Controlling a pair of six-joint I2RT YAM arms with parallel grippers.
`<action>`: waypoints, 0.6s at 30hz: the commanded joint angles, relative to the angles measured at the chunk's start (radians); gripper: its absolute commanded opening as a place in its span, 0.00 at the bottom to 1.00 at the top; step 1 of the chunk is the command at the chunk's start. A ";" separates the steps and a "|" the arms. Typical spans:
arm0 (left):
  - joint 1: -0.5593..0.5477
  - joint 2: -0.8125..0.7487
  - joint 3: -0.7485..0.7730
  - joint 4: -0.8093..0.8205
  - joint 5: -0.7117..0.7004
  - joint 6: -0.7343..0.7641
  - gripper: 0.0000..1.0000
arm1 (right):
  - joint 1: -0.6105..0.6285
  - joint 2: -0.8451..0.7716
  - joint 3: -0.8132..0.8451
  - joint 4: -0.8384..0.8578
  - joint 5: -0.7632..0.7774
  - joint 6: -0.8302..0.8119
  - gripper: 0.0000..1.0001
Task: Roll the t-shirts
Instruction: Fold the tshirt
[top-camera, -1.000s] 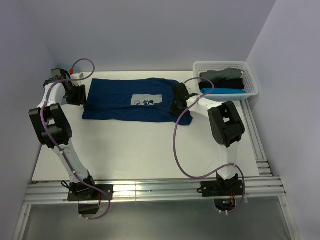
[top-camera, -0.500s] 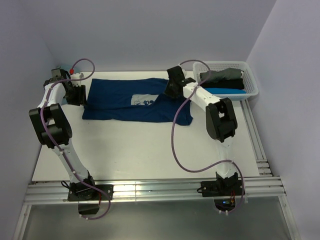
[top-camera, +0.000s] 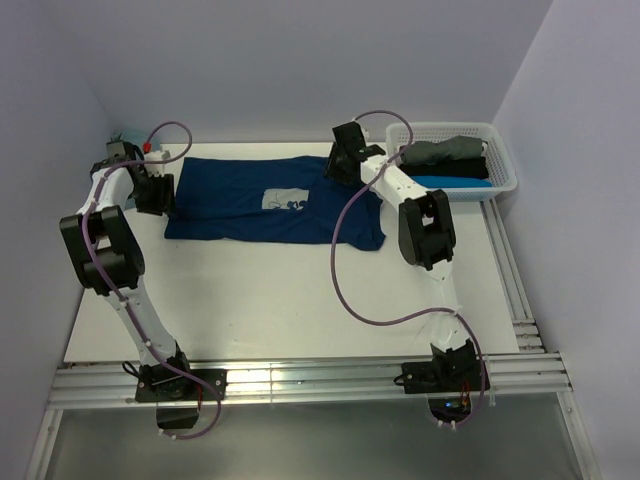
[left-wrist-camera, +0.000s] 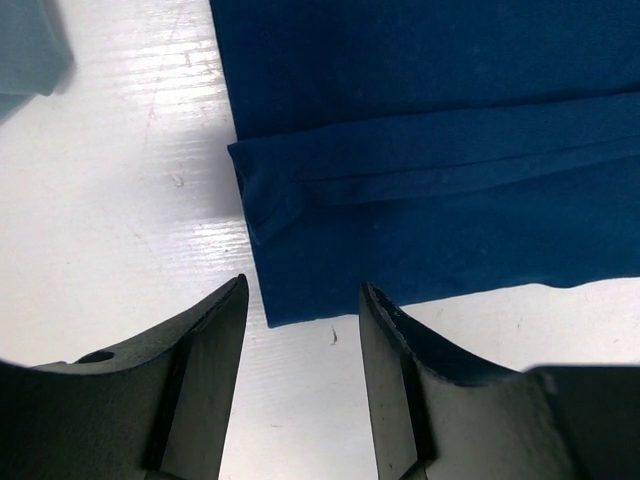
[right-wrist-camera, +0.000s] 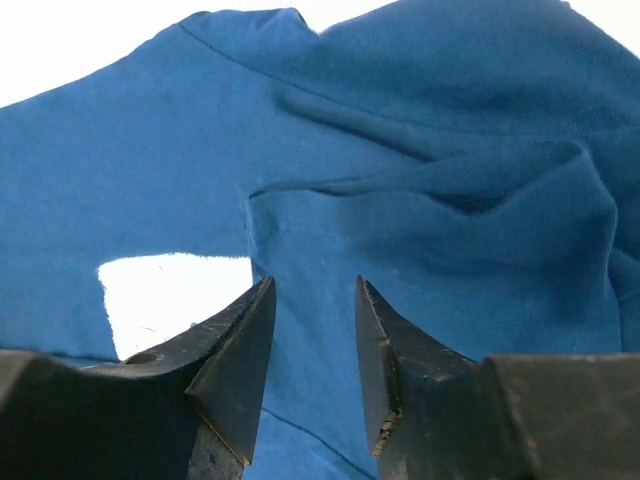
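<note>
From above, the navy t-shirt (top-camera: 250, 205) lies flat just left of the basket (top-camera: 503, 160), the right gripper (top-camera: 345, 160) at its basket end, the left gripper (top-camera: 155, 190) at its far end. In the left wrist view, the fingers (left-wrist-camera: 200, 350) stand apart over the shirt's corner. In the right wrist view, the fingers (right-wrist-camera: 235, 350) stand apart over rumpled cloth.

Navy t-shirt (top-camera: 250, 205) flat on the surface (top-camera: 280, 300)
Folded into a long band, pale patch (top-camera: 290, 200) near its middle, right end rumpled; grey, black and bright blue t-shirts (top-camera: 447, 167) lie in the basket (top-camera: 506, 165).
</note>
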 joint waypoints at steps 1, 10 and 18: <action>-0.011 0.022 0.018 0.014 0.020 0.008 0.54 | -0.004 -0.033 -0.014 0.072 0.010 -0.019 0.47; -0.037 0.152 0.144 -0.003 0.008 -0.043 0.51 | -0.001 -0.228 -0.256 0.137 0.057 -0.013 0.46; -0.047 0.201 0.199 0.037 -0.007 -0.087 0.49 | 0.000 -0.434 -0.446 0.199 0.070 -0.007 0.46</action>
